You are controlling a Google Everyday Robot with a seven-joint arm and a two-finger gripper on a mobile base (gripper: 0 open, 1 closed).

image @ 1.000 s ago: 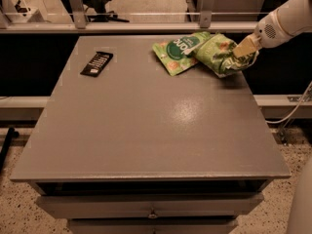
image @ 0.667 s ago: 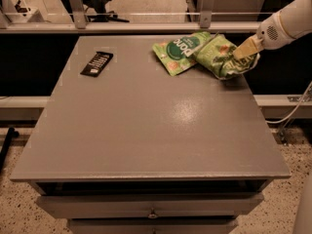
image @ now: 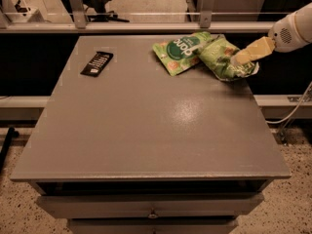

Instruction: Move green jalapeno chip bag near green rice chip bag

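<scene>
Lying at the far right of the grey table [image: 146, 130], the green jalapeno chip bag [image: 219, 57] touches the green rice chip bag [image: 181, 51] on its left. The gripper [image: 240, 58] reaches in from the right and meets the jalapeno bag's right side. Whether it grips the bag cannot be told. A flat black object [image: 97, 64] sits well apart at far left.

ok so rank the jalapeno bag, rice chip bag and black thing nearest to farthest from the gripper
From the gripper, far right of the table:
1. green jalapeno chip bag, right at it.
2. green rice chip bag, just left of that.
3. black flat object, far left side.
</scene>
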